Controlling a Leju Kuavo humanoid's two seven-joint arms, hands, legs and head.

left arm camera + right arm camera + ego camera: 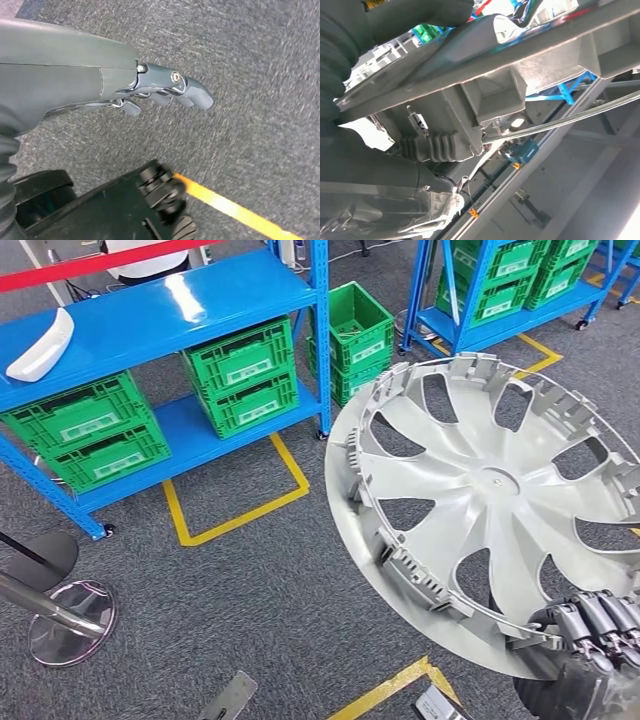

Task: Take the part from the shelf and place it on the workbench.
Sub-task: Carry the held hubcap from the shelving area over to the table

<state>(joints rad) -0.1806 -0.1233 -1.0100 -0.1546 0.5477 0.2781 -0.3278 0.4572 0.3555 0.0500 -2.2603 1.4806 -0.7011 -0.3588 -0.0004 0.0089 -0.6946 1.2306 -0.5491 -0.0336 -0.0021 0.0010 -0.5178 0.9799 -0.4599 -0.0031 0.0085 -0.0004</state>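
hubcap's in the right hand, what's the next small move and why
Probably keep the grip and turn toward the workbench. The right hand holds the silver hubcap by its lower rim, above carpet; the blue shelf is already off to the side, and the left hand hangs free.

The right hand (596, 625) grips the silver wheel cover (490, 490) at its 5 o'clock edge; the tilted disc blocks most of the right side of the head view. At 10 o'clock the blue shelf (151, 315) with green crates (241, 375) bars the way. At 8 o'clock stands a chrome post base (72, 620). Open grey carpet (249, 600) lies between them, from centre towards 6 o'clock. The left hand (166, 92) hangs over bare carpet, holding nothing, near a dark wheeled base (158, 192).
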